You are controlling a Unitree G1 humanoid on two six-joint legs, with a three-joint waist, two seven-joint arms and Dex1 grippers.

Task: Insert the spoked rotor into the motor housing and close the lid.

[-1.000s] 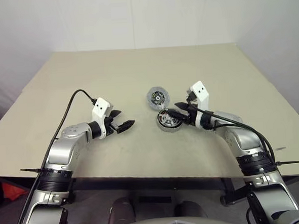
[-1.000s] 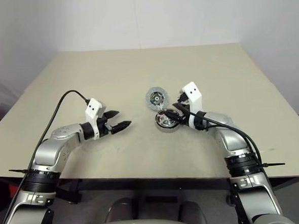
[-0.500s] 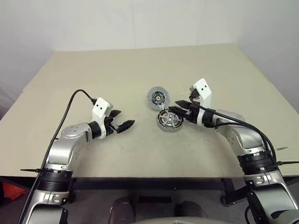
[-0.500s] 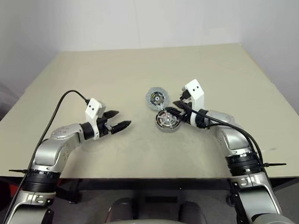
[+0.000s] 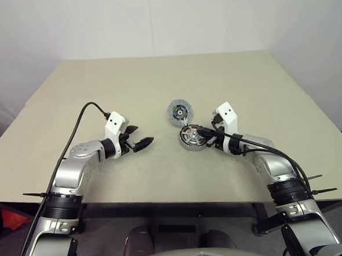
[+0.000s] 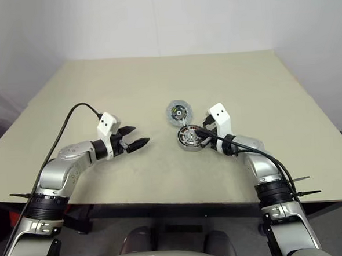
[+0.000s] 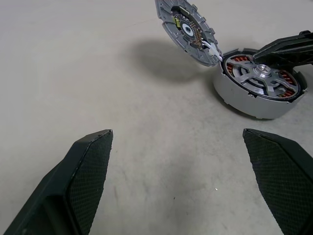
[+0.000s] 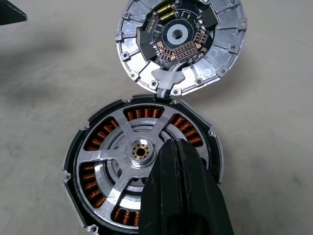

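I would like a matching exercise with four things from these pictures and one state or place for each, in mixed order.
Things:
1. left gripper
2. right gripper
3. spoked rotor
4. round lid

States:
a. seated inside the silver housing
b. lies open beside the housing, green board showing
c. open, holds nothing
d. shut, tips over the rotor

Pairs: 1-c, 2-d, 3-a, 4-b

Motor housing (image 5: 193,138) on beige table (image 5: 157,88)

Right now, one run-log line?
rotor: seated in housing | lid: open, tethered | right fingers: shut, on rotor | left gripper: open, idle
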